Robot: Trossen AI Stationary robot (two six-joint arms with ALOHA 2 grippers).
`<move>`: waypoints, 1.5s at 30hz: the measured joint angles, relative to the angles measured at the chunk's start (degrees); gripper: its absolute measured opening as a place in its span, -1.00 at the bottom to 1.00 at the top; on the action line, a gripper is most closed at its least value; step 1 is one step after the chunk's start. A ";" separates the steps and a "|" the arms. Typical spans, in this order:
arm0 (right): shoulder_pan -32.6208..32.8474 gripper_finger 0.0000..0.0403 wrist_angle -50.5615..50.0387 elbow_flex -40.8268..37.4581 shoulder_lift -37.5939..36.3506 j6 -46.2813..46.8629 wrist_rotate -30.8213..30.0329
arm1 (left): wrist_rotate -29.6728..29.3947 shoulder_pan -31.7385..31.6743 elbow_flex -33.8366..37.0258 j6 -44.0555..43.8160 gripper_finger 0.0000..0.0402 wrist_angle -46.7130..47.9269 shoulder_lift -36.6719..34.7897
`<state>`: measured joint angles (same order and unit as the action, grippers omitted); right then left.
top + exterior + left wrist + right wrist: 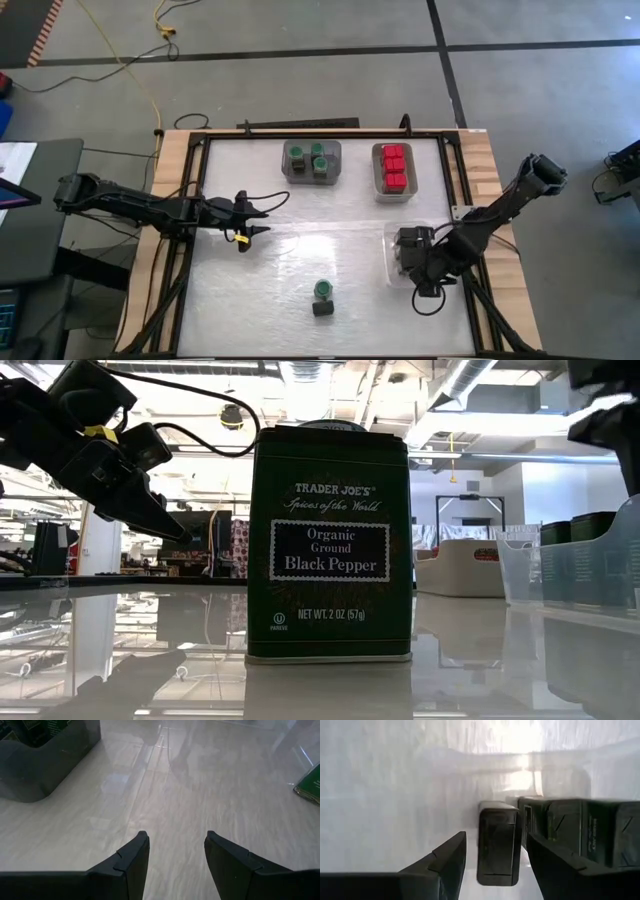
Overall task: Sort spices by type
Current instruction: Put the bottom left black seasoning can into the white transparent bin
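Pepper tins fill the clear tray (pixel 392 262) at four o'clock on the table, where the right gripper (pixel 495 857) hangs with fingers parted around a dark tin (pixel 497 842), not pinching it. Risk: lifting out could clip and topple that tin. Left gripper (pixel 250 217) waits open and empty at nine o'clock. One black pepper tin (pixel 330 545) and a green-lidded jar (pixel 323 289) remain at six o'clock.

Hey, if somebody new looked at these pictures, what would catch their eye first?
Probably the dark green black-pepper tin filling the low view; it stands near the table's front edge beside a green-lidded round jar. Next, the bright red boxes in the clear tray at the back.
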<state>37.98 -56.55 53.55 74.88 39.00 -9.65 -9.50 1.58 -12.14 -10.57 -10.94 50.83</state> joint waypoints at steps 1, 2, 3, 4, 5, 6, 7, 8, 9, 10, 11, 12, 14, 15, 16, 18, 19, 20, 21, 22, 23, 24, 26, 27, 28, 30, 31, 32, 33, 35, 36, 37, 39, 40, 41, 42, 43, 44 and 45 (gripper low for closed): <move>0.00 0.17 -0.01 0.26 -0.63 0.00 0.00 | 0.00 0.00 0.00 0.00 -0.09 0.00 0.00; 0.00 0.17 -0.13 0.50 -1.19 0.00 0.00 | 0.00 0.00 0.00 0.00 -0.09 0.00 0.00; 0.00 0.17 -0.41 0.77 -1.75 0.00 0.00 | 0.00 0.00 0.00 0.00 -0.09 0.00 0.00; 0.00 0.17 -0.74 0.97 -2.27 0.02 0.00 | 0.00 0.00 0.00 0.00 -0.09 0.00 0.01; 0.00 0.17 -1.14 1.17 -2.78 0.02 0.00 | 0.00 0.00 0.00 0.00 -0.09 0.00 0.00; 0.00 0.17 -1.34 1.26 -3.30 0.08 0.00 | 0.00 0.00 0.00 0.00 -0.09 -0.02 0.02; 0.00 0.17 -1.34 1.26 -3.84 0.17 0.00 | 0.00 0.00 0.00 0.00 -0.09 0.00 0.00; 0.00 0.17 -1.29 1.26 -4.32 0.17 -0.03 | 0.00 0.00 0.00 0.00 -0.09 0.00 0.00; 0.00 0.17 -1.24 1.26 -4.75 0.21 -0.14 | 0.00 0.01 0.00 0.00 -0.09 -0.01 0.01; -0.02 0.16 -1.36 1.28 -5.05 0.69 -0.15 | 0.00 0.00 0.00 0.00 -0.09 0.00 0.00; -0.12 0.16 -1.81 1.28 -5.33 1.74 -0.15 | 0.00 0.00 0.00 0.00 -0.09 0.00 0.00; -0.21 0.15 -2.40 1.28 -5.49 2.86 -0.10 | 0.00 0.00 0.00 0.00 -0.09 0.00 0.00; -0.07 0.13 -3.62 1.28 -5.63 4.74 0.53 | 0.00 0.00 0.00 0.00 -0.09 0.00 0.01; 0.22 0.11 -3.93 1.28 -5.63 5.38 0.93 | 0.00 0.00 0.00 0.00 -0.09 0.00 0.01; 0.60 0.09 -3.88 1.28 -5.61 5.69 1.46 | 0.00 0.00 0.00 0.00 -0.09 0.00 0.01; 1.37 0.03 -3.34 1.28 -5.12 5.75 2.43 | 0.00 0.00 0.00 0.00 -0.09 0.00 0.00; 1.86 0.00 -2.85 1.28 -4.73 5.73 2.66 | 0.00 0.02 0.00 0.00 -0.09 0.00 0.00; 2.34 -0.05 -2.53 1.28 -4.29 5.75 3.13 | 0.00 0.00 0.00 0.00 -0.09 0.00 0.01; 2.80 -0.10 -2.46 1.26 -3.88 5.75 3.54 | 0.00 0.00 0.00 0.00 -0.09 0.00 0.01; 3.24 -0.15 -2.40 1.26 -3.38 5.76 3.62 | 0.00 0.00 0.00 0.00 -0.09 -0.01 0.00; 3.70 -0.22 -2.46 1.26 -2.98 5.72 3.61 | 0.00 0.00 0.00 0.00 -0.09 0.00 0.00; 4.14 -0.29 -2.67 1.26 -2.45 5.72 3.63 | 0.00 0.00 0.00 0.00 -0.09 0.00 0.00; 4.77 -0.42 -2.69 1.26 -1.56 5.74 3.65 | 0.00 0.00 0.00 0.00 -0.09 0.00 0.02; 4.91 -0.49 -2.56 1.26 -1.23 5.73 3.63 | 0.00 0.00 0.00 0.00 -0.09 -0.01 0.00; 5.08 -0.55 -2.52 1.26 -0.83 5.73 3.65 | 0.00 0.00 0.00 0.00 -0.09 0.00 0.02; 5.16 -0.66 -2.48 1.26 -0.28 5.70 3.67 | 0.00 0.00 0.00 0.00 -0.09 -0.02 0.00; 5.16 -0.71 -2.43 1.26 -0.02 5.70 3.67 | 0.00 0.00 0.00 0.00 -0.09 -0.02 0.02; 5.16 -0.75 -2.37 1.26 0.18 5.70 3.67 | 0.00 0.00 0.00 0.00 -0.09 0.00 0.00; 5.15 -0.79 -2.26 1.26 0.30 5.66 3.67 | 0.00 0.00 0.00 0.00 -0.09 -0.02 0.01; 5.11 -0.86 -1.87 1.26 0.52 5.62 3.67 | 0.00 0.00 0.00 0.01 -0.09 0.00 0.01; 5.11 -0.90 -1.73 1.26 0.52 5.60 3.68 | 0.00 0.00 0.00 0.00 -0.09 -0.02 0.01; 5.13 -0.92 -1.56 1.26 0.49 5.64 3.69 | 0.00 0.00 0.00 0.00 -0.09 0.00 0.01; 5.11 -0.94 -1.49 1.26 0.49 5.91 3.69 | 0.00 0.00 0.00 0.00 -0.09 -0.01 0.00; 5.11 -0.94 -1.50 1.26 0.51 5.99 3.69 | 0.00 0.00 0.00 0.00 -0.09 0.00 0.02; 5.11 -0.93 -1.46 1.26 0.50 6.00 3.69 | 0.00 0.00 0.00 0.02 -0.09 -0.02 0.02; 5.11 -0.91 -1.45 1.26 0.52 6.08 3.69 | 0.00 0.00 0.00 0.02 -0.09 0.00 0.02; 5.11 -0.89 -1.47 1.26 0.50 6.50 3.70 | 0.00 0.00 0.00 0.02 -0.09 0.00 0.01; 5.12 -0.87 -1.50 1.26 0.52 7.05 3.72 | 0.00 0.00 0.00 0.02 -0.09 -0.01 0.01; 5.11 -0.86 -1.58 1.26 0.50 7.48 3.72 | 0.00 0.00 0.00 0.00 -0.09 -0.01 0.00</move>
<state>43.09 -58.12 54.81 75.38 46.49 -5.93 -9.50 1.58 -12.14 -10.57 -10.95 50.83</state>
